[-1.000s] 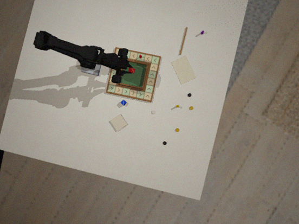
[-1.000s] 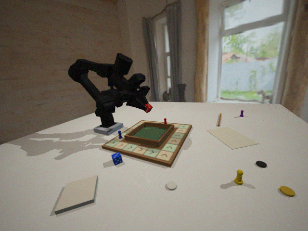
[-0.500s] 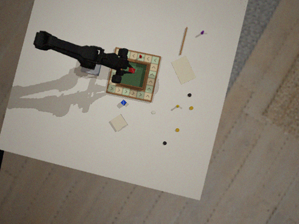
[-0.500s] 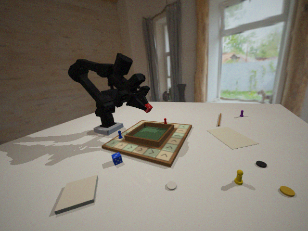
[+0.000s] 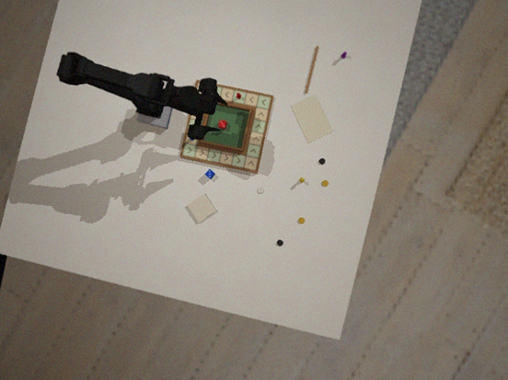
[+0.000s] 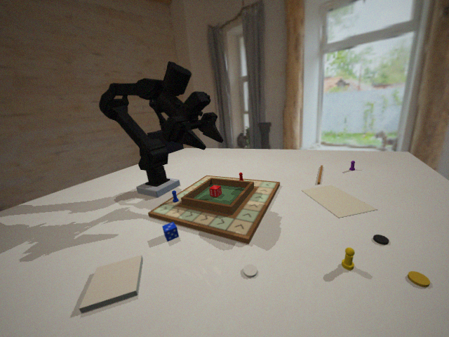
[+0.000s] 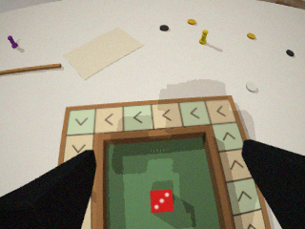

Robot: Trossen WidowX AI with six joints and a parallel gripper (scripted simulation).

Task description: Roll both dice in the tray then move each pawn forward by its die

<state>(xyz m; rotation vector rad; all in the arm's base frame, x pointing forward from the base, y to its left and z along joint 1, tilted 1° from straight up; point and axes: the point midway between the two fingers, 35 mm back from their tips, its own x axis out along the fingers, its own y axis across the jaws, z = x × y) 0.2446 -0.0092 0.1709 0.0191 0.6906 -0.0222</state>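
My gripper (image 5: 223, 116) (image 6: 213, 144) (image 7: 172, 153) is open and empty, above the tray (image 5: 250, 126) (image 6: 206, 207) (image 7: 157, 134). The red die (image 5: 222, 123) (image 6: 215, 191) (image 7: 162, 200) is inside the tray, clear of the fingers, three pips facing the wrist camera; whether it has settled I cannot tell. The blue die (image 5: 209, 174) (image 6: 170, 231) lies on the table outside the board (image 5: 258, 126) (image 6: 248, 214) (image 7: 138, 116). The red pawn (image 5: 238, 95) (image 6: 240, 176) stands on the board's far side. The blue pawn (image 6: 175, 196) stands on the side towards the arm base, mostly hidden in the top view.
A square tile (image 5: 202, 208) (image 6: 114, 281) lies near the blue die. A card (image 5: 311, 119) (image 6: 339, 200) (image 7: 103, 52), a stick (image 5: 312, 70) (image 7: 30, 69), a purple pawn (image 5: 343, 55) (image 6: 352, 166), a yellow pawn (image 6: 348, 258) (image 7: 204, 37) and several discs lie beyond the board.
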